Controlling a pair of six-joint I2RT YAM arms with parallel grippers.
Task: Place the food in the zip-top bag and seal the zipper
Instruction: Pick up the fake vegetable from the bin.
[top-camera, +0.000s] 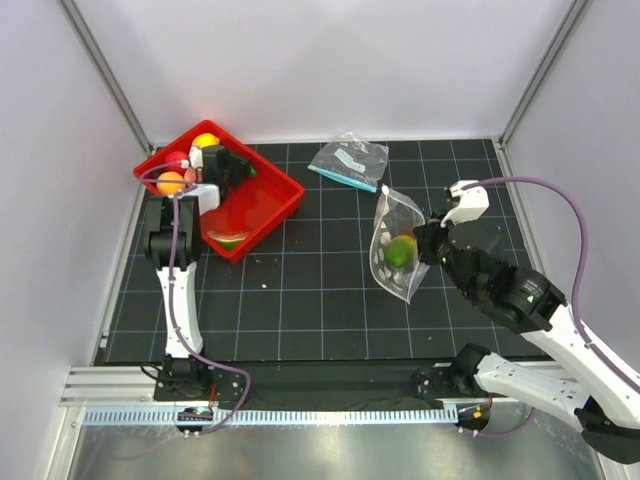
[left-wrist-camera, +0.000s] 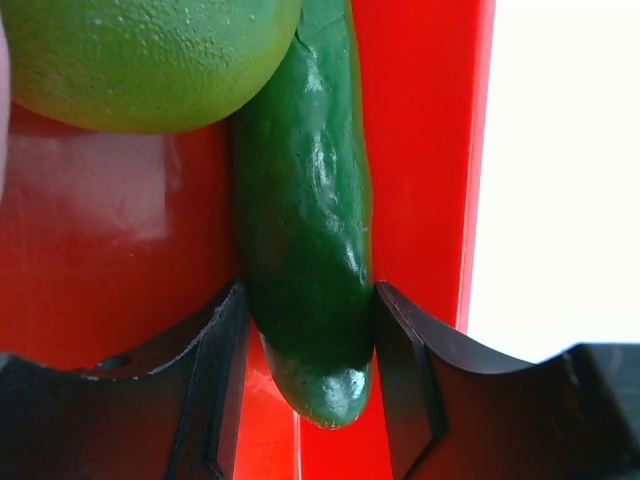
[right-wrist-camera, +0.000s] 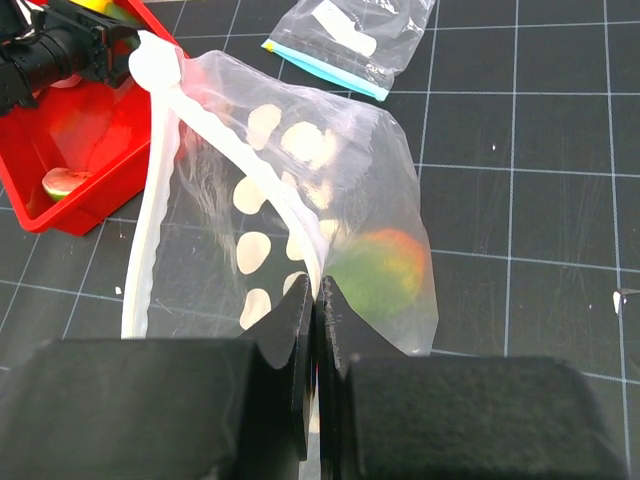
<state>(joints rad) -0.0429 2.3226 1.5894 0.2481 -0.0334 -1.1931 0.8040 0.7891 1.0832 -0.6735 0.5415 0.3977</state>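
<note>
The dotted zip-top bag (top-camera: 386, 262) hangs from my right gripper (top-camera: 425, 240), which is shut on its rim beside the pale zipper (right-wrist-camera: 150, 230). The mouth of the bag (right-wrist-camera: 300, 150) gapes toward the red bin. A green-and-orange fruit (top-camera: 402, 250) lies inside the bag and shows through the plastic in the right wrist view (right-wrist-camera: 385, 275). My left gripper (top-camera: 215, 165) is down in the red bin (top-camera: 272, 214). Its fingers (left-wrist-camera: 400, 340) press both sides of a dark green cucumber-like piece (left-wrist-camera: 310, 230). A lime-green fruit (left-wrist-camera: 140, 60) lies just beyond it.
The bin also holds a yellow fruit (top-camera: 206, 140), an orange one (top-camera: 170, 183), a pink-red one (top-camera: 178, 160) and a watermelon slice (top-camera: 228, 240). A smaller clear pouch with a teal strip (top-camera: 350, 160) lies behind the bag. White walls enclose the black grid mat.
</note>
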